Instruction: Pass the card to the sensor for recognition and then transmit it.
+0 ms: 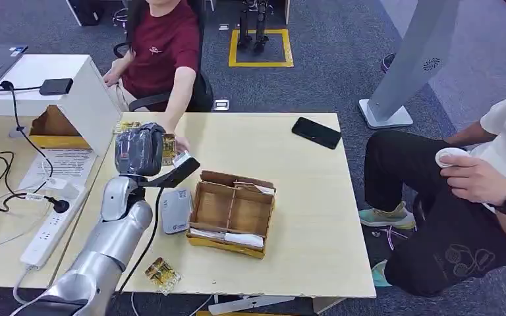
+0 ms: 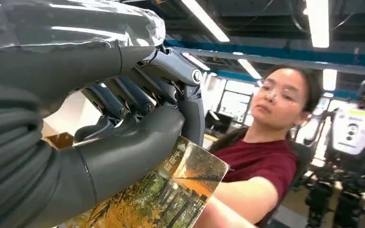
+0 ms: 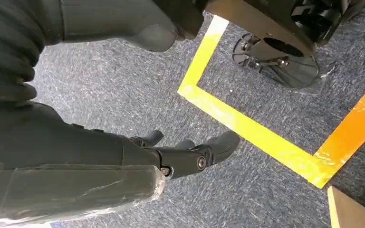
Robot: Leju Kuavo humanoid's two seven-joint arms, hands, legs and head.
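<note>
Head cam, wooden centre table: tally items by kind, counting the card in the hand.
Black flat smartphone: 1
White rectangular sensor unit: 1
Brown cardboard divided box: 1
Yellow printed cards or card bundles: 3 (in left hand, near edge, beyond hand)
Total: 6

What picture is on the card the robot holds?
The card shows an autumn forest in yellow and orange, seen best in the left wrist view.

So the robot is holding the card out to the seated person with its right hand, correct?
Not quite: it is the left hand that holds the card out to the person, as the left wrist view shows. The right hand hangs over the carpet with nothing in it, seen in the right wrist view.
</note>
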